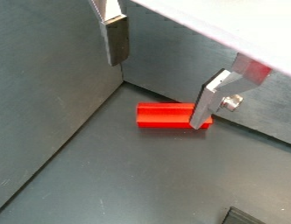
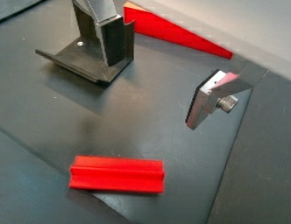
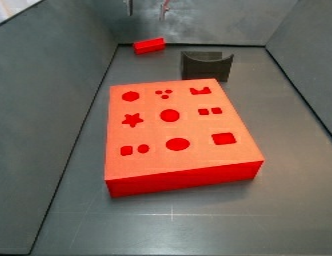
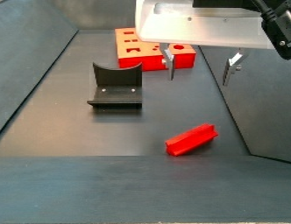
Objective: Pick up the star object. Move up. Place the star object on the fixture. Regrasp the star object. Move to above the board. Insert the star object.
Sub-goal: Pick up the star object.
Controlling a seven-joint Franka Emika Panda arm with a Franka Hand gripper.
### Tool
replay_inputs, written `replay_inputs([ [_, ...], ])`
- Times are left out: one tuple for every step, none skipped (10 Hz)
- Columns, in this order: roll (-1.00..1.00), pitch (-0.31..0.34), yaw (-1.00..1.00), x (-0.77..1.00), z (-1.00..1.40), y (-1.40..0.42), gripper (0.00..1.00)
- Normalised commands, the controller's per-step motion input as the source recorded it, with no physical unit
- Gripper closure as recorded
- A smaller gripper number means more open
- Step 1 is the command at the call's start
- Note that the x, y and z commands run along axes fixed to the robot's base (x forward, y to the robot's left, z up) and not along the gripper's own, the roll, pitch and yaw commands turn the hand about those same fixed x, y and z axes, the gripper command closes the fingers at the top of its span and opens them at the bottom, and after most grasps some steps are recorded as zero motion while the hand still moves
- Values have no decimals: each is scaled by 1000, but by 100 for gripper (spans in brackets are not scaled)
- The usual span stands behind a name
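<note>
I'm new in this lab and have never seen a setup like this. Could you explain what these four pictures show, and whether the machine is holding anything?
It is one robot arm ending in a two-finger gripper. Two pictures come from cameras on its wrist, looking down past the silver fingers. The other two come from cameras fixed beside the work area. On the grey floor lies the star object, a small red peg on its side. In a wrist view it appears between the open fingers but is not gripped; the gripper hangs above it, holding nothing. The dark notched block is the fixture, a rest for the peg. The big red slab with shaped holes is the board.
</note>
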Motion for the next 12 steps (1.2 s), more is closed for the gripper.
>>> replay_inputs([
  [-26, -27, -731, 0, -557, 226, 0],
  [-20, -31, -777, 0, -723, 209, 0],
  [0, -83, -840, 0, -806, 163, 0],
  [0, -97, -837, -14, -817, 166, 0],
  [0, -87, -800, 0, -849, 194, 0],
  [0, -104, -757, 0, -806, 243, 0],
  [-39, 0, -303, 0, -229, 340, 0],
  [-23, 40, 0, 0, -234, 326, 0],
  [-4, 13, 0, 0, -157, 269, 0],
  [-64, -70, -6, 0, -989, 31, 0],
  [0, -111, -114, 0, -1000, 0, 0],
  [-14, -164, -146, -77, -969, -60, 0],
])
